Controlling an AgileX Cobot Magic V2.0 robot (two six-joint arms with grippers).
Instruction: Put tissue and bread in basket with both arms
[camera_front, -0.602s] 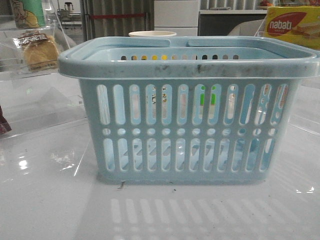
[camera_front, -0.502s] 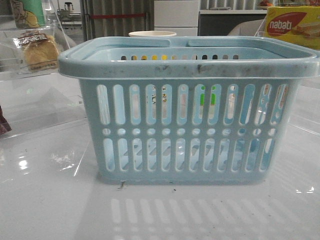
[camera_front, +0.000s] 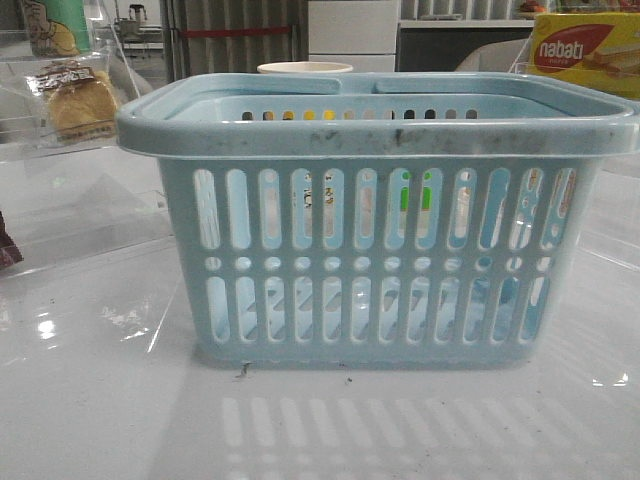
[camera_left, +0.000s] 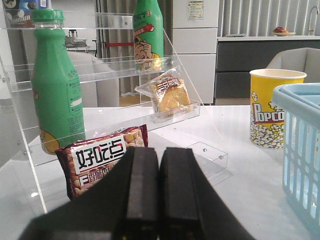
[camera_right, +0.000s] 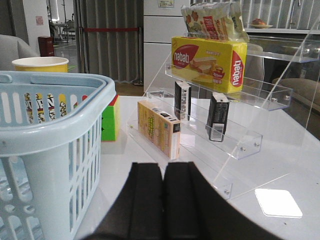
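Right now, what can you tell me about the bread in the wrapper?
The bread is golden-brown and sealed in a clear, crinkly plastic wrapper with a dark printed label at its upper end. It leans tilted on a middle step of the clear plastic shelf, left of the basket and not in it. Nothing is holding it; the left gripper is shut, some way short of it.

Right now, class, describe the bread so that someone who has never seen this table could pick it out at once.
Start at the clear acrylic tiered shelf to the left of the pale blue basket. On a middle tier, past the big green bottle, lies the bread. It alone is golden-brown in a clear wrapper with a dark label; the snack pack below is red-brown and printed.
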